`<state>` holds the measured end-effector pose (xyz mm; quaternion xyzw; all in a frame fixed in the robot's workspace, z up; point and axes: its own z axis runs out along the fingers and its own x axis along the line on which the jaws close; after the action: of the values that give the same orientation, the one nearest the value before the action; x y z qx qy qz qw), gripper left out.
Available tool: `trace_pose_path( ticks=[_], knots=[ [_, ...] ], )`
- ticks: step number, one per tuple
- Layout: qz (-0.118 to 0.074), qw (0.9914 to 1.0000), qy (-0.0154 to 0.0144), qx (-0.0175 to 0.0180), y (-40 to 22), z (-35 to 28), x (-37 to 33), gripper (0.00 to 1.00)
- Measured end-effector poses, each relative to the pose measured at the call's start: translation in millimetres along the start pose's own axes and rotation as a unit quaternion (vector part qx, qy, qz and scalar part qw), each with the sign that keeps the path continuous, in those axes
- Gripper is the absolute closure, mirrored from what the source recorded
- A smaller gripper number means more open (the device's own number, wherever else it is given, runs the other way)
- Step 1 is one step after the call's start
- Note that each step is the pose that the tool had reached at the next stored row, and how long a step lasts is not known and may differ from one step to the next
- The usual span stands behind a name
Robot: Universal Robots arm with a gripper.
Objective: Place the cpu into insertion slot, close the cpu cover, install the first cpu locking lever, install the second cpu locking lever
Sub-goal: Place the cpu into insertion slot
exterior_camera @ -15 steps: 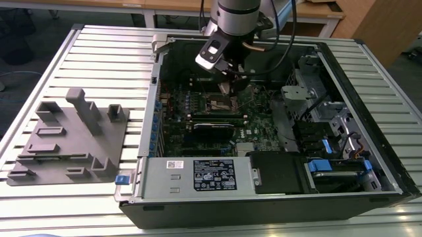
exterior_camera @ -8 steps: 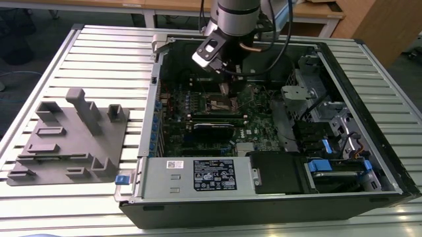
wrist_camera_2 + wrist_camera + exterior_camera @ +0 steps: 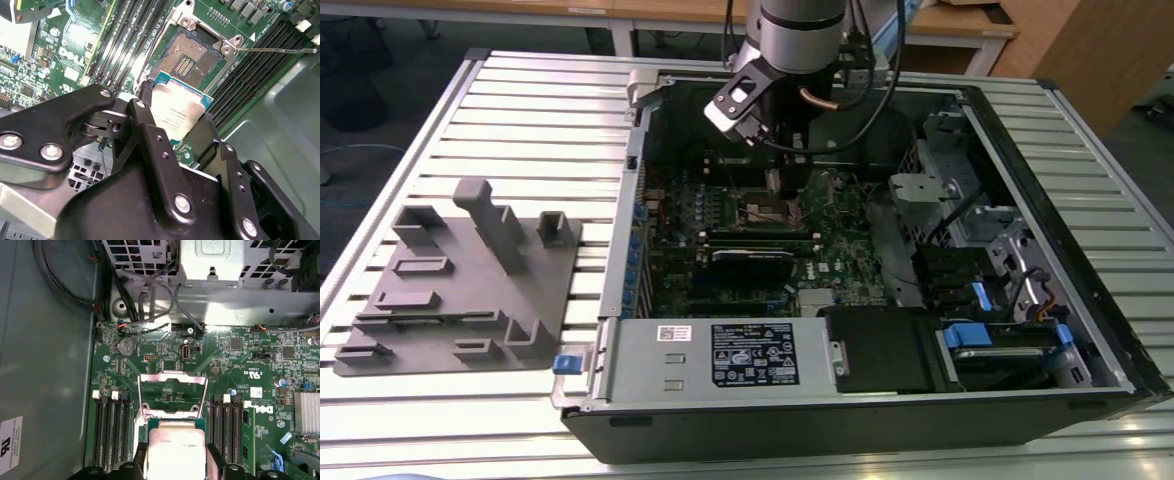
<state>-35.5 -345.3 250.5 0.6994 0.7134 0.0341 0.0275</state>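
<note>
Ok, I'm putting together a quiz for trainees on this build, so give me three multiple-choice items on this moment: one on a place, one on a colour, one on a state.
1. Where is the cpu?
A. seated in the insertion slot
B. between the fingers of the gripper, over the board
C. on the floor

2. What colour is the motherboard?
A. red
B. green
C. white

3. How does the cpu cover stand?
A. shut over the slot
B. taken off altogether
C. raised open

Answers:
1. B: in both wrist views the gripper clamps the cpu, and the insertion slot beyond it lies bare.
2. B: the motherboard shows green all around the socket.
3. C: in the first wrist view the cpu cover stands up off the socket, with the board visible through its window.
</note>
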Motion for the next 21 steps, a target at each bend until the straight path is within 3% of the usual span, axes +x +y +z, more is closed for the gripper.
trace_pose_path(
  ticks=[21],
  knots=[
    [0.000,1.00000,0.0000,0.0000,0.4,-4.8,0.1,0.46]
  ],
)
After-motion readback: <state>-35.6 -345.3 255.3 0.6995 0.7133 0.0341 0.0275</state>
